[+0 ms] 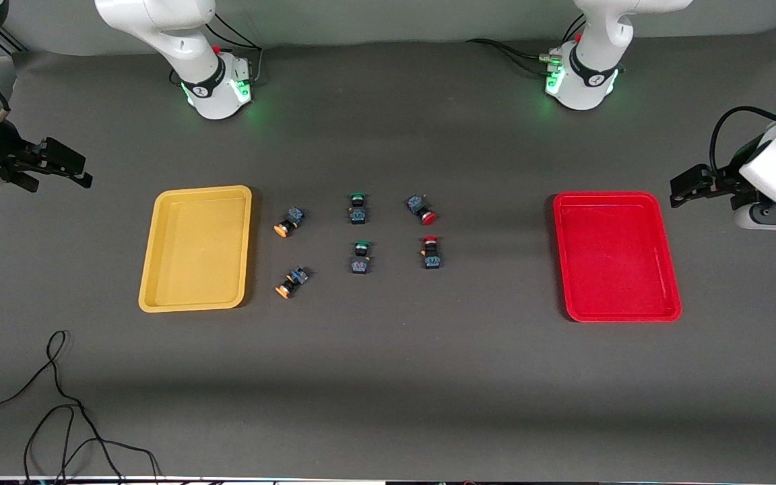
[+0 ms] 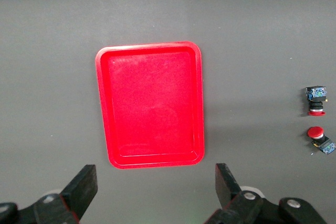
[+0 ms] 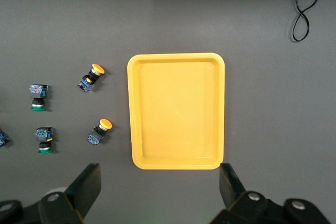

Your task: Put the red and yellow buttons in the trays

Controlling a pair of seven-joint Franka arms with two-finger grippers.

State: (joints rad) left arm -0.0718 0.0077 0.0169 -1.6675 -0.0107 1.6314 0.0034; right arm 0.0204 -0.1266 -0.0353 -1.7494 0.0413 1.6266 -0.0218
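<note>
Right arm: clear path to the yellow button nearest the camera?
Probably yes. The right hand is open, up beside the yellow tray; that yellow button lies uncovered beside the tray, apart from the green ones.

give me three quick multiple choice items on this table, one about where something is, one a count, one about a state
1. Where do the two yellow-capped buttons lie?
A. in the yellow tray
B. on the table beside the yellow tray
C. in the red tray

2. How many green-capped buttons are on the table?
A. one
B. two
C. four

3. What state is the red tray in?
A. holding nothing
B. holding two red buttons
C. turned upside down

Answers:
1. B: both lie on the table next to the yellow tray, not in it.
2. B: two sit in the middle column, between the yellow-capped pair and the red-capped buttons.
3. A: the left wrist view shows it bare inside, rim up. The left gripper and right gripper both wait open off the table's ends.
</note>
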